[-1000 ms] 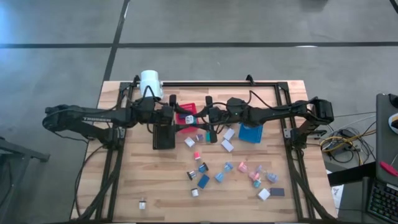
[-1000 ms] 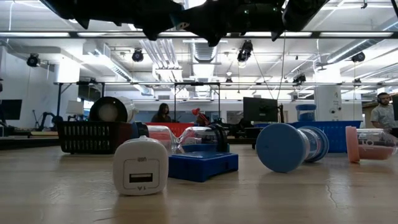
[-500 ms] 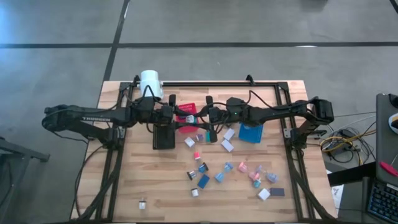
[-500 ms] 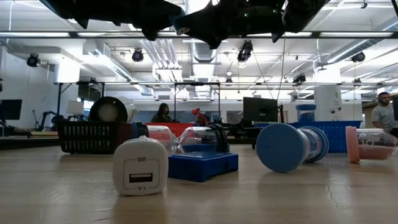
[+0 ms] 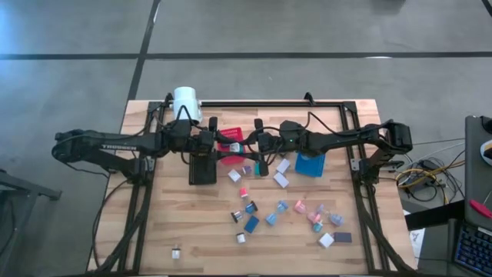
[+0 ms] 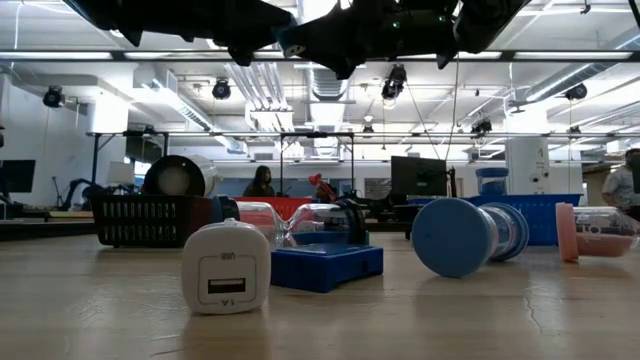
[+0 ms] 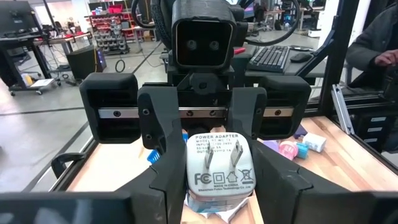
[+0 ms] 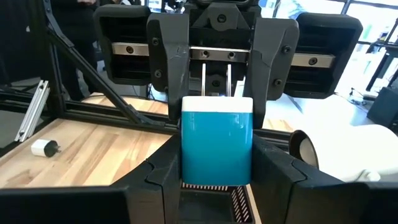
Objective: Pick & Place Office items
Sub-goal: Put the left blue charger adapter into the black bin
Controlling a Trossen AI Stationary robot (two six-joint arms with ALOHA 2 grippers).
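**A:** Start at the jaws. What's holding what?

**B:** Both sets are on one piece. The right gripper [image 8: 216, 193] has its jaws clamped on the power adapter [image 7: 221, 165], a small block with a teal body and a white pronged face. The left gripper [image 7: 217, 208] meets it nose to nose, and its jaws look pressed against the same block's sides. The prongs point back toward the left wrist.

**A:** So it's a hand-over in mid-air. Where is it?

**B:** Upper middle of the high view, above the red bin [image 5: 224, 158], with the black bin [image 5: 202, 171] just to its lower left. The blue bin [image 5: 309, 165] sits further right, and the white cylinder [image 5: 186, 101] is up and to the left.

**A:** How should it be done well?

**B:** I'd have only one side let go. The taking jaws should be firmly seated on the flat sides before the giving jaws part. Then the freed arm backs straight out along its own line, without twisting, so a finger doesn't drag the block askew. The block is smooth and squat, so a shallow pinch could let it slip.

**A:** And if it slips?

**B:** It would probably fall into or beside the red bin. The other office items [image 5: 270, 218] are scattered across the lower middle of the tabletop [image 5: 177, 215]. I can't tell which bin the adapter is meant for.
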